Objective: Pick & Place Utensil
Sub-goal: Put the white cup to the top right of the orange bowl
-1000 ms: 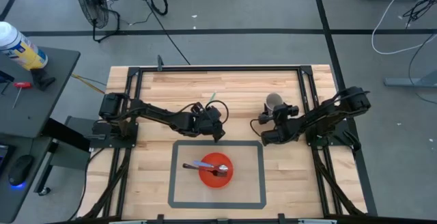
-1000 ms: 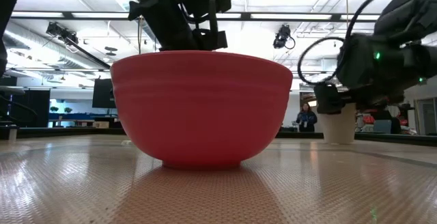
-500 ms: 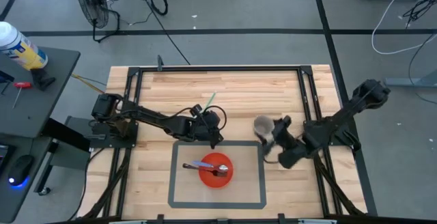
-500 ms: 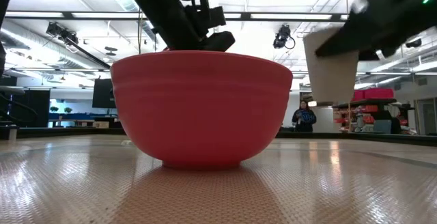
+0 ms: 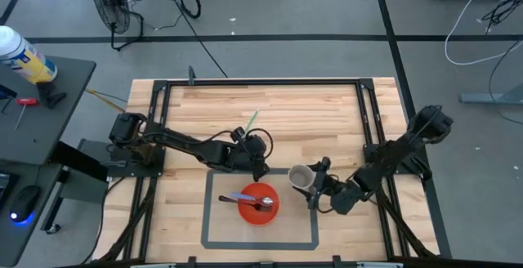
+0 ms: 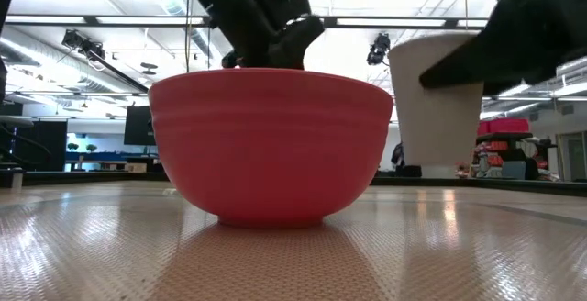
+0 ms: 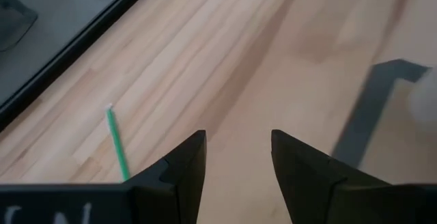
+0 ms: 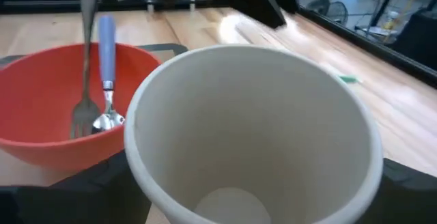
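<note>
A red bowl [image 5: 258,203] [image 6: 271,145] [image 8: 41,108] stands inside a grey tape rectangle [image 5: 204,212]. In it lie a blue-handled spoon [image 5: 239,196] [image 8: 106,46] and a metal fork [image 8: 85,80]. A green utensil [image 5: 249,122] [image 7: 117,143] lies flat on the wood beyond the bowl. My left gripper [image 5: 258,167] [image 7: 235,162] is open and empty just past the bowl's far rim. My right gripper [image 5: 320,190] [image 8: 232,207] is shut on a white cup [image 5: 300,176] [image 6: 436,99], right of the bowl. My right gripper holds the white cup by its outer wall [image 8: 136,176], one finger [image 8: 75,193] on each side. It comes roughly level from the table's right and near side. The cup stands about upright in the low view. Its base is clear of the table.
Black frame rails [image 5: 369,121] run along the table's left, far and right sides. Bare wood [image 5: 310,109] lies open between the green utensil and the right rail. A person [image 6: 396,157] shows far off in the room behind the table.
My right gripper has picked the cup up from the far right part of the table. It has carried it toward the near edge and leftward, up to the bowl's right side. My left gripper has shifted a little toward the bowl.
</note>
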You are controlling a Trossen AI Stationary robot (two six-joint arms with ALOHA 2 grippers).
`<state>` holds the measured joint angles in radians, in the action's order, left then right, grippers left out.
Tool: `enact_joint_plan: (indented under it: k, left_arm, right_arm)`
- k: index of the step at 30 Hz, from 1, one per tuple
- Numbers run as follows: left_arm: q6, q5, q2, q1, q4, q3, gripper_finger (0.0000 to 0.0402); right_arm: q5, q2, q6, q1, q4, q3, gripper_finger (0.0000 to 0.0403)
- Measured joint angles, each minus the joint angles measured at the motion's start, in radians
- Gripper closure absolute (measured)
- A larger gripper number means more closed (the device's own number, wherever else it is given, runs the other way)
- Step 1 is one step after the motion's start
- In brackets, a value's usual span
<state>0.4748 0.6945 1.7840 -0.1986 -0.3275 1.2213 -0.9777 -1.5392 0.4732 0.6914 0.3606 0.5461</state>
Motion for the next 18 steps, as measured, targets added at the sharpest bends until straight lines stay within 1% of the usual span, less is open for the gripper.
enact_joint_plan:
  k: [3,7,14,16,18]
  left_arm:
    - [-0.016,0.000,0.000,-0.013,0.001,0.010,0.0230]
    - [-0.016,0.000,0.000,-0.020,0.001,0.018,0.0230]
    - [-0.016,0.000,0.000,-0.020,-0.007,0.018,0.0230]
    - [-0.016,0.000,0.000,-0.020,-0.007,0.018,0.0230]
    - [-0.016,0.000,0.000,-0.020,-0.007,0.018,0.0230]
  right_arm:
    - [-0.017,-0.061,0.045,0.000,0.049,0.000,0.0055]
    - [-0.035,-0.111,0.121,0.003,0.056,0.000,0.0051]
    - [-0.026,-0.129,0.140,0.003,0.050,0.000,0.0011]
    - [-0.017,-0.129,0.140,0.003,0.049,0.000,0.0008]
    - [0.023,-0.129,0.137,0.003,0.050,0.000,0.0010]
